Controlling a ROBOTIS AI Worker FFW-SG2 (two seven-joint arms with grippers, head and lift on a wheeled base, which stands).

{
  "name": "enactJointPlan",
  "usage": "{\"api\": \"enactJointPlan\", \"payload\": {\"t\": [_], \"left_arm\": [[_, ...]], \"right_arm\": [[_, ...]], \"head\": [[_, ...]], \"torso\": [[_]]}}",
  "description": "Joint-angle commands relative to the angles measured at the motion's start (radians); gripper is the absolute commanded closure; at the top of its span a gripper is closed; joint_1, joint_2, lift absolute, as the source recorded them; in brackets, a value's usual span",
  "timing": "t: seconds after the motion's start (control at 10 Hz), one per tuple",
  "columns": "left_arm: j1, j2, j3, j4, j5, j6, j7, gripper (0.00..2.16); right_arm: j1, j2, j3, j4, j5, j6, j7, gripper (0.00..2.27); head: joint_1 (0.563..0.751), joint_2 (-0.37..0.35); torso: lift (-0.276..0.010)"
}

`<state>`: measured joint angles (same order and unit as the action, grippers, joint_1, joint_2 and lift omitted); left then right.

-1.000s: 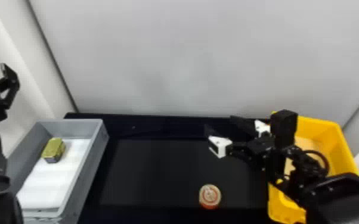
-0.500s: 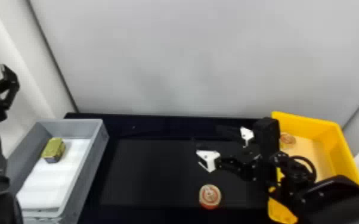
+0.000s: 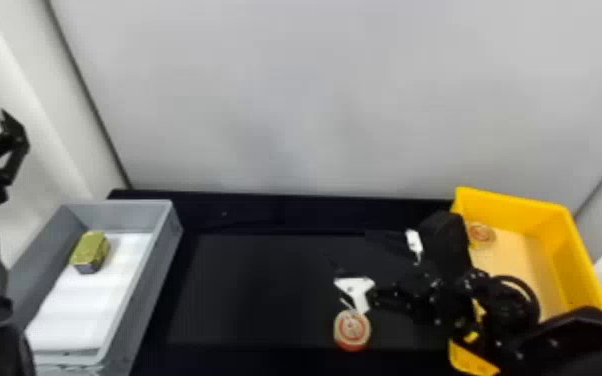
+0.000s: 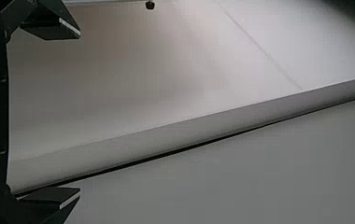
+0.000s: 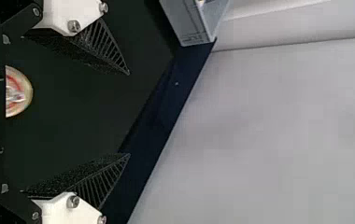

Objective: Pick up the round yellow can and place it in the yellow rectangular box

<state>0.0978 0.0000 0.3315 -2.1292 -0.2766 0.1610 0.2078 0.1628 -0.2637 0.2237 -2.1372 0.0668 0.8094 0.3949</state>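
the robot's right claw (image 3: 346,245), its two fingers spread wide with nothing held between them, hangs above the black tabletop (image 3: 275,215) on the right side of the scene. the round yellow can (image 3: 352,330), its lid marked in red and cream, sits on the near part of the tabletop, right of center, close to one white finger mount (image 3: 356,286). in the right wrist view, part of the can's lid shows near the base of the right claw (image 5: 129,114), the rest hidden. the yellow rectangular box (image 3: 515,204) stands at right, partly behind the right arm, with another round can (image 3: 480,233) inside toward its far left corner. at left, a gray bin (image 3: 157,280) lined with a white sheet (image 3: 85,305) contains a gold rectangular tin (image 3: 90,250). the left claw (image 3: 10,127) is parked at the far left, fingers apart and empty.
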Motion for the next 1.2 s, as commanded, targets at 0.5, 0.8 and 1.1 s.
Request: {"api": "enactJointPlan", "payload": {"t": [0.5,0.8,1.1], "left_arm": [[0.002,-0.003,0.031,-0.008,0.001,-0.001,-0.021,0.10],[-0.003,-0.003,0.021,-0.005,-0.004,0.003,-0.021,0.10],[-0.001,-0.003,0.025,-0.005,-0.004,0.005,-0.021,0.10]], "right_arm": [[0.054,-0.022,0.037,-0.135,-0.051,0.288,-0.077,0.23],[0.035,-0.011,0.039,-0.219,0.008,0.475,-0.085,0.24],[0.017,-0.003,0.053,-0.245,0.016,0.604,-0.105,0.26]], "head": [[0.694,0.014],[0.694,0.014],[0.694,0.014]], "torso": [[-0.060],[-0.060],[-0.060]]}}
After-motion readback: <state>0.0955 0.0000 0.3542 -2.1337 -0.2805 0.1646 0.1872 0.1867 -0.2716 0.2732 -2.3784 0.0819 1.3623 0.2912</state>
